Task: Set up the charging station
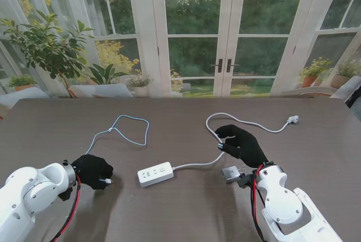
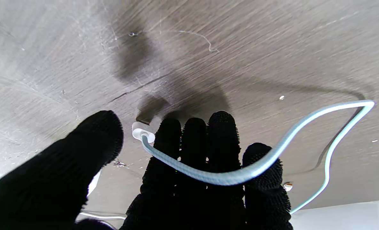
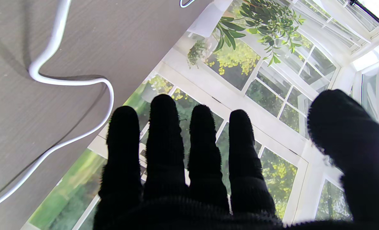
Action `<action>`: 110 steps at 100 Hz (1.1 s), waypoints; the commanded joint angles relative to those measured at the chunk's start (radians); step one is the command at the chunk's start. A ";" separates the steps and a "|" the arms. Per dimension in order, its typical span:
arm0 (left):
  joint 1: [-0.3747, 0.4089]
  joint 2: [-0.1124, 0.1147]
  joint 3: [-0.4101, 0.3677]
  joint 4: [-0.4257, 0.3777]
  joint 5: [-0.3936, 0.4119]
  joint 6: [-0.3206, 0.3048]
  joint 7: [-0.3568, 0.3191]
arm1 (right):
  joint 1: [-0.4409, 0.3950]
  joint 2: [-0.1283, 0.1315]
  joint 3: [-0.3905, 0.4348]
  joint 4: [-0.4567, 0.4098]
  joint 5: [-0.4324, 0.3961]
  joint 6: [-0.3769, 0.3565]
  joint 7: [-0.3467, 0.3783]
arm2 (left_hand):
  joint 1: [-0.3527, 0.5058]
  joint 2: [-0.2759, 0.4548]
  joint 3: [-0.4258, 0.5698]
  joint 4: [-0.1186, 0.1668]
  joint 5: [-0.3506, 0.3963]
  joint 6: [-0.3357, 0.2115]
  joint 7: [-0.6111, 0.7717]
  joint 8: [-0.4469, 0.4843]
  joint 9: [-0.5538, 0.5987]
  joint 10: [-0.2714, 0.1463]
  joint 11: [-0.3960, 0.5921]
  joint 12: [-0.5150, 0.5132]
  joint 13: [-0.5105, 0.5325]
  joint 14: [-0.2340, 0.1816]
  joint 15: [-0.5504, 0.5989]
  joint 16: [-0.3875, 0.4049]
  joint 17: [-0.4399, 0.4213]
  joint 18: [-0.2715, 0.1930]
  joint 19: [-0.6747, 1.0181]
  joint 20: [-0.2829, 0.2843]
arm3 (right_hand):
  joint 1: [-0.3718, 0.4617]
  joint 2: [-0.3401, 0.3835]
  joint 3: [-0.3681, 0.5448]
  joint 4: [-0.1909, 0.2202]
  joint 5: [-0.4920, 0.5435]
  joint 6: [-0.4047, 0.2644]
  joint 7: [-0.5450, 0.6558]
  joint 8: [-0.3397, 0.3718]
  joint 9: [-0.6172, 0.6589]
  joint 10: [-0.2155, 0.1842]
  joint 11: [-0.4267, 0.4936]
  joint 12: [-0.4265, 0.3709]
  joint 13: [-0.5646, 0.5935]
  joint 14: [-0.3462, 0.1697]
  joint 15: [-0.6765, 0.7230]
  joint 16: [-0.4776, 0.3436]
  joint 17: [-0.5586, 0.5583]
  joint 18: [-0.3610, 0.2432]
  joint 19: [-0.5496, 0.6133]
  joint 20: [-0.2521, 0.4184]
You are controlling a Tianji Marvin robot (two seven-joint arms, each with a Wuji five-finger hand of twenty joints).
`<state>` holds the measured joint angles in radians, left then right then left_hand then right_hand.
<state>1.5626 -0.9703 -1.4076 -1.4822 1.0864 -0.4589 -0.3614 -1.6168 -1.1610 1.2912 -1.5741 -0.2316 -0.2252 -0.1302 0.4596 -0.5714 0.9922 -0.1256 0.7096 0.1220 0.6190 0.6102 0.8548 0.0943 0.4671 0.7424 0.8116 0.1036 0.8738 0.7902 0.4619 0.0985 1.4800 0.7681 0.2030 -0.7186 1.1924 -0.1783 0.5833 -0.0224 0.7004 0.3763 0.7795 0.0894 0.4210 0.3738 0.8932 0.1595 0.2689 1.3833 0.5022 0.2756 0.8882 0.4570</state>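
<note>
A white power strip (image 1: 155, 174) lies on the table's near middle. Its white cord (image 1: 248, 122) loops away to a plug (image 1: 293, 119) at the far right. My left hand (image 1: 93, 170) is near me on the left, part open around the end of a pale blue charging cable (image 1: 131, 119). In the left wrist view that cable (image 2: 227, 179) runs across my fingers (image 2: 192, 150), and its white connector (image 2: 141, 132) sits between thumb and forefinger. My right hand (image 1: 242, 143) hovers over the strip's cord, fingers (image 3: 163, 137) spread and holding nothing. A small grey charger block (image 1: 230, 173) lies just nearer to me than that hand.
The dark wooden table (image 1: 180, 208) runs back to glass doors (image 1: 225, 39). Potted plants (image 1: 51, 44) stand beyond its far left edge. The blue cable's loop lies between my left hand and the table's middle.
</note>
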 commanded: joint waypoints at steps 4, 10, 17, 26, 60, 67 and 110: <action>0.012 -0.001 0.006 0.015 -0.003 0.005 -0.022 | -0.005 -0.005 -0.003 -0.004 0.003 0.002 0.014 | 0.076 -0.041 0.001 -0.093 -0.019 -0.086 0.071 0.019 0.046 -0.034 0.051 0.057 0.041 -0.023 0.057 0.028 0.017 -0.024 0.068 0.011 | -0.007 0.018 -0.011 0.013 0.021 0.003 -0.076 0.000 0.015 0.001 -0.011 0.010 0.014 -0.005 0.008 -1.027 -0.003 0.008 -0.008 0.012; 0.014 -0.002 0.006 0.010 -0.011 0.009 -0.030 | -0.006 -0.005 -0.003 -0.005 0.004 0.002 0.013 | 0.128 -0.044 -0.039 -0.113 -0.032 -0.102 0.143 0.013 0.060 -0.040 0.073 0.202 0.051 -0.033 0.096 0.052 0.018 -0.026 0.071 0.007 | -0.006 0.018 -0.011 0.013 0.021 0.002 -0.075 0.000 0.014 0.002 -0.012 0.010 0.014 -0.004 0.009 -1.027 -0.003 0.009 -0.009 0.012; 0.014 -0.002 0.007 0.008 -0.022 0.012 -0.036 | -0.006 -0.005 -0.003 -0.005 0.005 0.003 0.014 | 0.159 -0.054 -0.066 -0.119 -0.037 -0.124 0.204 0.014 0.084 -0.049 0.091 0.319 0.066 -0.040 0.136 0.073 0.024 -0.026 0.076 0.009 | -0.006 0.018 -0.011 0.013 0.021 0.003 -0.076 0.000 0.013 0.002 -0.012 0.010 0.014 -0.003 0.008 -1.027 -0.004 0.009 -0.009 0.013; 0.013 -0.002 0.009 0.009 -0.027 0.014 -0.034 | -0.006 -0.005 -0.003 -0.005 0.006 0.004 0.015 | 0.187 -0.059 -0.091 -0.119 -0.039 -0.148 0.266 -0.008 0.120 -0.065 0.122 0.419 0.092 -0.056 0.184 0.094 0.042 -0.031 0.092 0.009 | -0.005 0.017 -0.011 0.013 0.021 0.003 -0.075 0.001 0.014 0.003 -0.012 0.010 0.014 -0.004 0.009 -1.027 -0.003 0.010 -0.009 0.013; 0.011 -0.004 0.018 0.020 -0.049 0.020 -0.028 | -0.007 -0.005 -0.003 -0.007 0.009 0.006 0.016 | 0.242 0.014 -0.108 -0.110 -0.031 -0.153 0.342 -0.028 0.174 -0.078 0.150 0.498 0.142 -0.066 0.252 0.111 0.075 -0.027 0.123 0.006 | -0.005 0.019 -0.010 0.013 0.021 0.005 -0.076 0.000 0.014 0.003 -0.012 0.010 0.014 -0.003 0.008 -1.027 -0.003 0.010 -0.010 0.015; 0.011 -0.005 0.021 0.020 -0.056 0.032 -0.030 | -0.007 -0.005 -0.003 -0.007 0.011 0.006 0.017 | 0.324 0.064 -0.142 -0.122 -0.046 -0.155 0.419 -0.003 0.188 -0.077 0.131 0.530 0.146 -0.064 0.258 0.108 0.076 -0.024 0.126 0.001 | -0.005 0.020 -0.011 0.013 0.020 0.003 -0.076 0.000 0.014 0.002 -0.012 0.010 0.014 -0.003 0.008 -1.027 -0.004 0.010 -0.011 0.015; 0.012 -0.008 0.035 0.022 -0.102 0.074 -0.048 | -0.007 -0.004 -0.005 -0.007 0.017 0.007 0.022 | 0.480 0.194 -0.307 -0.130 -0.206 -0.112 0.701 0.053 0.109 -0.029 0.230 0.584 0.176 -0.076 0.343 0.129 0.095 -0.011 0.146 0.025 | -0.003 0.022 -0.012 0.014 0.020 0.005 -0.077 0.000 0.015 0.005 -0.012 0.010 0.014 -0.001 0.008 -1.027 -0.005 0.012 -0.013 0.016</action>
<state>1.5733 -0.9732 -1.3767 -1.4644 1.0000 -0.3913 -0.3837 -1.6173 -1.1616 1.2897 -1.5745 -0.2159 -0.2201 -0.1234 0.8685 -0.4104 0.7073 -0.2315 0.5298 0.0176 1.2184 0.6358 0.9935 0.0366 0.6742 1.3111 0.9406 0.0528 1.1694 0.9055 0.5364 0.0894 1.5556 0.7680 0.2031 -0.7185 1.1923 -0.1783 0.5834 -0.0214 0.7004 0.3763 0.7797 0.0905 0.4210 0.3738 0.8932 0.1612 0.2689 1.3833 0.5021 0.2767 0.8882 0.4590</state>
